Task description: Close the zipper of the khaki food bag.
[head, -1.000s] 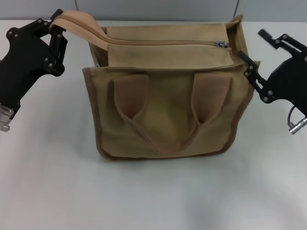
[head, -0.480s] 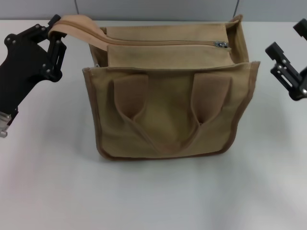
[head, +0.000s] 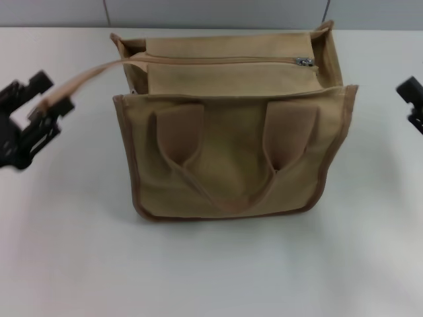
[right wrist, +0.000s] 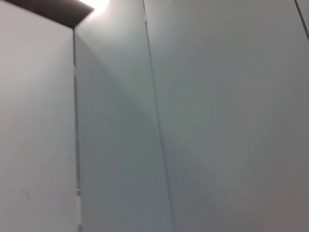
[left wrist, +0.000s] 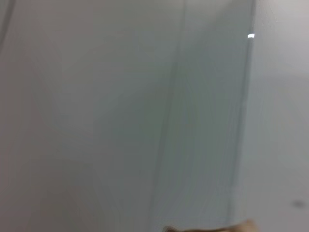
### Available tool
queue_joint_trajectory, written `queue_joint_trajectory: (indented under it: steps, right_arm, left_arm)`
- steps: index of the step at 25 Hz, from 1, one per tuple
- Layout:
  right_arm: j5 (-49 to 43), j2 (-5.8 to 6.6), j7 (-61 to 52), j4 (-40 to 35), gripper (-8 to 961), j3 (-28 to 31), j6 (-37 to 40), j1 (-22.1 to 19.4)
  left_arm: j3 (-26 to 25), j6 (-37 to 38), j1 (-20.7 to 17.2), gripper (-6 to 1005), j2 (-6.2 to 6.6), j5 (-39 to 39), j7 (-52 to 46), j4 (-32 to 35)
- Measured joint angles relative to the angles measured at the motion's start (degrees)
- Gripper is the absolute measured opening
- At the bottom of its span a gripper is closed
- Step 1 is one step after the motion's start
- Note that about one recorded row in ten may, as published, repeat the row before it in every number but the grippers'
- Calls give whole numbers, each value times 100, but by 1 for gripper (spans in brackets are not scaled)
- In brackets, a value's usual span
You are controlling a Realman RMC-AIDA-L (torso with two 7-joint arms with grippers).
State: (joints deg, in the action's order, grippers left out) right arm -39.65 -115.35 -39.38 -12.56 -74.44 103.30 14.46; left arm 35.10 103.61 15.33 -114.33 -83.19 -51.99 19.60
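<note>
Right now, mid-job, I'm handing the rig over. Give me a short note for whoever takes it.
Left gripper: out to the bag's left, opening to let go of the zipper tail strap.
Right gripper: at the right edge of the head view, off the bag; finger state unreadable.
Khaki food bag: upright mid-table, handles facing the robot.
Zipper: runs across the top panel; silver pull tab sits at the right end, tapes look joined along the line.
Done: zipper appears closed.
Left: confirm closure, finish releasing the strap, park both arms.
</note>
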Motion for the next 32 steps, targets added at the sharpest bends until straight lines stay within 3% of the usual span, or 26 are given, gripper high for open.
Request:
queue_joint_trajectory:
  steps: [1,2,5,8,10,14,18,19,22,26,29,32]
  right_arm:
    - [-64,49,-116,18,672,7,95,-6]
    - [-64,49,-116,18,672,7,95,-6]
    - [-481,258,-653,34,672,27,398,-6]
    - [-1071,457,-980,19,672,40,698,29]
    - [-1380,555,-1044,19,671,67,815,37]
    - [-1672,570,-1041,-45,671,45,813,66]
    - [-2423,603,-1050,-182,671,74,752,137]
    - [-2568,608,-1039,-188,671,77,715,163]
    - [-3011,578,-1009,-191,671,76,453,274]
    - [-3584,445,-1014,-194,671,73,-171,481]
    - [-3942,305,-1045,-195,671,67,-556,638]
    - [-4222,174,-1057,-206,669,57,-801,777]
  left_arm:
    - [0,0,0,463,0,0,0,0]
    - [1,411,-107,483,108,-207,-317,95]
    - [24,952,-190,544,216,-420,-646,139]
    - [24,952,-190,604,216,-420,-646,139]
    - [516,1078,-166,665,243,-707,-1142,309]
    - [621,962,-64,830,184,-867,-1119,371]
    - [790,1087,43,833,189,-1190,-1145,393]
    - [1140,1039,124,833,93,-1439,-985,384]
    - [1318,877,250,834,-84,-1804,-793,371]
    - [1337,545,428,834,-313,-2281,-604,363]
    - [1345,283,567,834,-407,-2517,-514,350]
    - [1381,95,752,834,-419,-2671,-517,243]
